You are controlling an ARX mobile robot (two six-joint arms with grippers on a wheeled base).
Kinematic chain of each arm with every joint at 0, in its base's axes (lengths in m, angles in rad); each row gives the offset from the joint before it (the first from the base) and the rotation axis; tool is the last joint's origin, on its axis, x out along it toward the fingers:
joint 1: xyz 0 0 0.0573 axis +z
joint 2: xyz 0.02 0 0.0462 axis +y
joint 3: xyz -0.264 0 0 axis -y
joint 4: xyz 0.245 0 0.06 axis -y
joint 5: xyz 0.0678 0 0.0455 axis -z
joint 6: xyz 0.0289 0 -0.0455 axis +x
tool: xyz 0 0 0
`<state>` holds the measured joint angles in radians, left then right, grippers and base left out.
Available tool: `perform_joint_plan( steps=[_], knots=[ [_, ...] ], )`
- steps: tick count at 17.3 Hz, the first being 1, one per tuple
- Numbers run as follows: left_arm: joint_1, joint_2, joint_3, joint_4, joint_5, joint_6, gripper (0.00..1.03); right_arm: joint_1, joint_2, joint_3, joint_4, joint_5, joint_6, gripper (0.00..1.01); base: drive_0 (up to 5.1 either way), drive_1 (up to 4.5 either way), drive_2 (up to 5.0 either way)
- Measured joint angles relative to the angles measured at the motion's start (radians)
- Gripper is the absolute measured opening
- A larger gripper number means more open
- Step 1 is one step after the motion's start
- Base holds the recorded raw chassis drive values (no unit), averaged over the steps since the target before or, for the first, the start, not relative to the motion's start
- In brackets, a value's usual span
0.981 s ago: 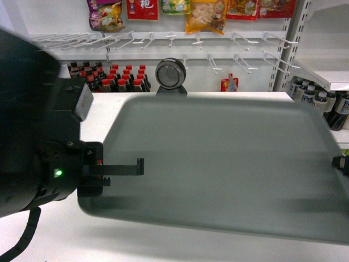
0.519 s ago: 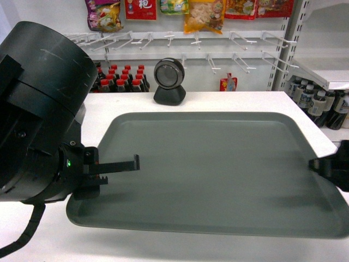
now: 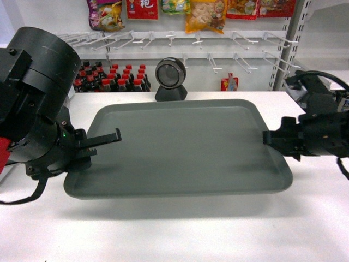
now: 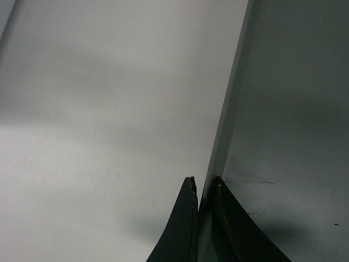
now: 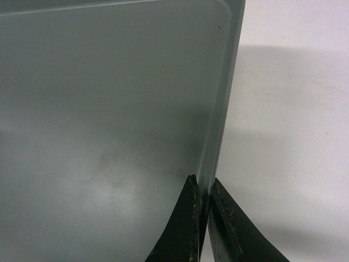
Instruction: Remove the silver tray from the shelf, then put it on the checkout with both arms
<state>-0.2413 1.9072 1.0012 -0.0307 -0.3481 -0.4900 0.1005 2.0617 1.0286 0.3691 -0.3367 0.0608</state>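
The silver tray lies level over the white checkout and casts a shadow under its near edge; whether it touches the counter cannot be told. My left gripper is shut on the tray's left rim, one finger above and one below. In the left wrist view the left gripper pinches the rim of the tray beside the bare checkout. On the right, my right gripper is shut on the right rim. The right wrist view shows the right gripper clamping the tray edge.
A black round-headed scanner stands on the counter just behind the tray's far edge. Behind it are rows of dark bottles, white hook rails and hanging snack bags. A white shelf with bottles below stands at the far right.
The tray has moved away from the camera and lower towards the counter, now looking smaller. Both arms have stretched forward with it; the right arm has come further into view.
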Motion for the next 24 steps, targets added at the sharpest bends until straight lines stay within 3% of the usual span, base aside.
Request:
perform_joint_plan(
  steps=[4,6,7,8,9,10,11,12,14,15,18,22,23,24],
  knots=[
    [0.023,0.106,0.093,-0.002,0.019,0.037,0.04,0.014,0.137,0.169,-0.088,0.034,-0.013,0.03,0.0,0.0,0.0],
    [0.024,0.171,0.13,0.008,0.033,0.072,0.04,0.019,0.189,0.227,-0.137,0.072,-0.022,0.03,0.0,0.0,0.0],
    [0.023,0.221,0.16,-0.021,0.047,0.121,0.03,0.032,0.222,0.232,-0.156,0.122,-0.035,0.03,0.0,0.0,0.0],
    [0.019,0.239,0.183,-0.048,0.043,0.14,0.03,0.044,0.228,0.233,-0.159,0.151,-0.078,0.11,0.0,0.0,0.0],
    [0.016,0.236,0.197,-0.055,-0.009,0.125,0.24,0.042,0.216,0.209,-0.112,0.167,-0.125,0.39,0.0,0.0,0.0],
    [0.0,0.099,0.097,0.121,-0.093,0.132,0.51,0.043,0.192,0.098,0.287,0.289,-0.105,0.47,0.0,0.0,0.0],
    [0.004,-0.043,0.043,0.478,-0.052,0.198,0.58,0.034,0.13,-0.175,0.734,0.443,-0.081,0.23,0.0,0.0,0.0],
    [0.023,-0.069,-0.032,0.701,0.053,0.279,0.49,0.023,0.08,-0.271,0.837,0.442,-0.079,0.14,0.0,0.0,0.0],
    [0.049,-0.09,-0.274,0.962,0.153,0.393,0.33,-0.009,-0.042,-0.384,0.92,0.441,-0.075,0.02,0.0,0.0,0.0],
    [0.064,-0.09,-0.363,1.037,0.168,0.42,0.25,-0.018,-0.098,-0.428,0.924,0.441,-0.072,0.02,0.0,0.0,0.0],
    [0.108,-0.264,-0.52,1.215,0.202,0.461,0.01,-0.017,-0.232,-0.612,0.914,0.41,-0.069,0.02,0.0,0.0,0.0],
    [0.144,-0.43,-0.731,1.18,0.252,0.472,0.01,-0.052,-0.469,-0.787,0.919,0.39,-0.069,0.02,0.0,0.0,0.0],
    [0.154,-0.487,-0.755,1.176,0.259,0.472,0.01,-0.083,-0.513,-0.822,0.917,0.34,-0.069,0.02,0.0,0.0,0.0],
    [0.166,-0.56,-0.784,1.17,0.265,0.472,0.01,-0.098,-0.574,-0.86,0.914,0.34,-0.069,0.02,0.0,0.0,0.0]
  ],
)
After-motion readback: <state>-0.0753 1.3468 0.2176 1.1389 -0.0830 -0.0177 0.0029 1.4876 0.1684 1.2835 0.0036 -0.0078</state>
